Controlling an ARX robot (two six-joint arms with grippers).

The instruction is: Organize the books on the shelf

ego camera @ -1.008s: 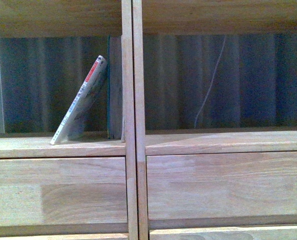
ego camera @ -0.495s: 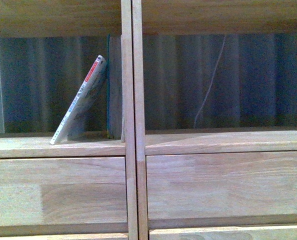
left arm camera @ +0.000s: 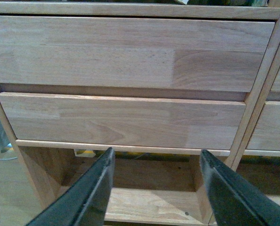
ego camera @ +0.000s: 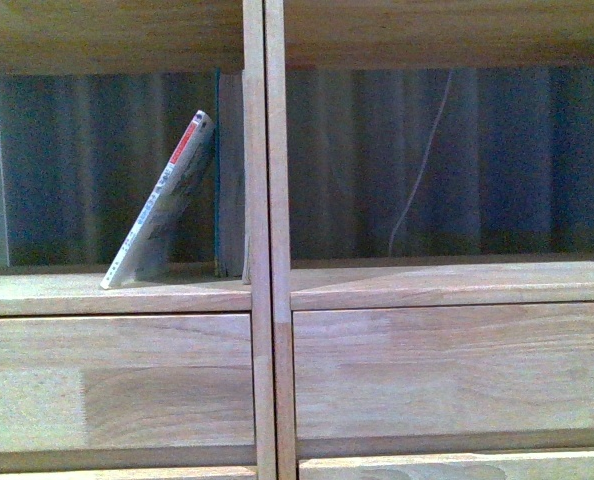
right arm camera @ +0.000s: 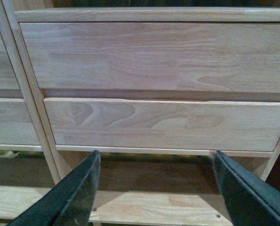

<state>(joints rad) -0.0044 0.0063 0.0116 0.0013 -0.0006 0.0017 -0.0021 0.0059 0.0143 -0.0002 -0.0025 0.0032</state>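
Left gripper (left arm camera: pixel 154 188): 2 dark tapered fingers spread, empty. Right gripper (right arm camera: pixel 156 188): same, 2 apart, empty. Ahead of each, 2 plain jointed-plank drawer fronts (left arm camera: pixel 126 52). 1 thin floppy book (ego camera: pixel 162 205), tilted in shelf (ego camera: pixel 265 240) left compartment, top resting near divider.

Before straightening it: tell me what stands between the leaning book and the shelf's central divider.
In the front view, the book tips against an upright, dark-edged board or volume (which, I cannot tell) standing beside the central divider; nothing else is between them.
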